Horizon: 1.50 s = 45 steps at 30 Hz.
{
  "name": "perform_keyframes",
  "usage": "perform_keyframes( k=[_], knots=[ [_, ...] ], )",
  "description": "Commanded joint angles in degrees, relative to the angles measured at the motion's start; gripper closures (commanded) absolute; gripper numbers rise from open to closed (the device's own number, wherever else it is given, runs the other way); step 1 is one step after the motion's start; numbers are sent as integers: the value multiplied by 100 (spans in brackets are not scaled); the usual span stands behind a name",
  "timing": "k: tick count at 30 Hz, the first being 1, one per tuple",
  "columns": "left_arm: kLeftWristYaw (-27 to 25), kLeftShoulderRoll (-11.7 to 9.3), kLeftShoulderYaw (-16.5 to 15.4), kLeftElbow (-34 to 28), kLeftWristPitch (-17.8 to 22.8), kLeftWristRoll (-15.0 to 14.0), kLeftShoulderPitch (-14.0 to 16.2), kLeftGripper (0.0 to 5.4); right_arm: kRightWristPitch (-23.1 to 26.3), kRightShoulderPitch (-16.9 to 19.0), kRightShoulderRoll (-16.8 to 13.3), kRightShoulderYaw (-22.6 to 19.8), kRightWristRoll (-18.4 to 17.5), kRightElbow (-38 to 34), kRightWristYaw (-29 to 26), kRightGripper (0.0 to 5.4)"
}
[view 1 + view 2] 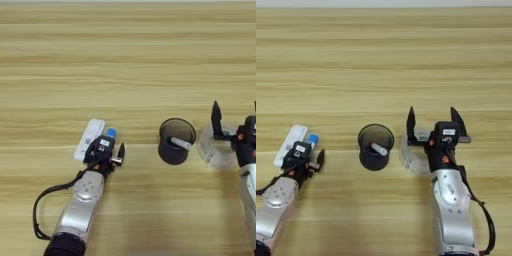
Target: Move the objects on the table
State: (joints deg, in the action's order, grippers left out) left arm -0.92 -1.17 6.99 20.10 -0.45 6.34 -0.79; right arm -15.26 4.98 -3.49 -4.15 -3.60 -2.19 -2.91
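The right gripper (433,123) hangs wide open over the clear tape roll (412,152) at the mesh cup's (375,147) three o'clock — it should drop squarely before closing — while the left gripper (109,148), its spread unclear, sits at the blue tube (110,134).

Light-wood plank worktop (384,60). On it, left to right: a flat white stick-like device (89,139), a blue-capped tube (110,133) apparently touching it, a black mesh cup (375,147), a clear tape roll (415,152).

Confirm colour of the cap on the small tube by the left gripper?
Blue cap on the small tube, beside the left gripper; clearest in the left eye view.
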Motion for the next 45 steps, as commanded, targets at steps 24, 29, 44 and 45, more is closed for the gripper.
perform_keyframes(
  k=[24, 29, 44, 45],
  knots=[
    [-500, 21, -615, -1051, -1253, -971, 35, 2, 7, -37, -50, 59, 53, 36, -76, 0],
    [-425, -37, -938, -1119, -1413, -1129, -42, 2, -93, 11, -109, 135, 89, -1, -207, 0],
    [-132, 85, -1093, -1063, -1484, -1012, -86, 2, -172, 361, -125, 433, -252, -322, -833, 0],
    [-123, 90, -1089, -1059, -1490, -1006, -85, 2, -195, 389, -125, 475, -295, -366, -901, 0]
  ],
)
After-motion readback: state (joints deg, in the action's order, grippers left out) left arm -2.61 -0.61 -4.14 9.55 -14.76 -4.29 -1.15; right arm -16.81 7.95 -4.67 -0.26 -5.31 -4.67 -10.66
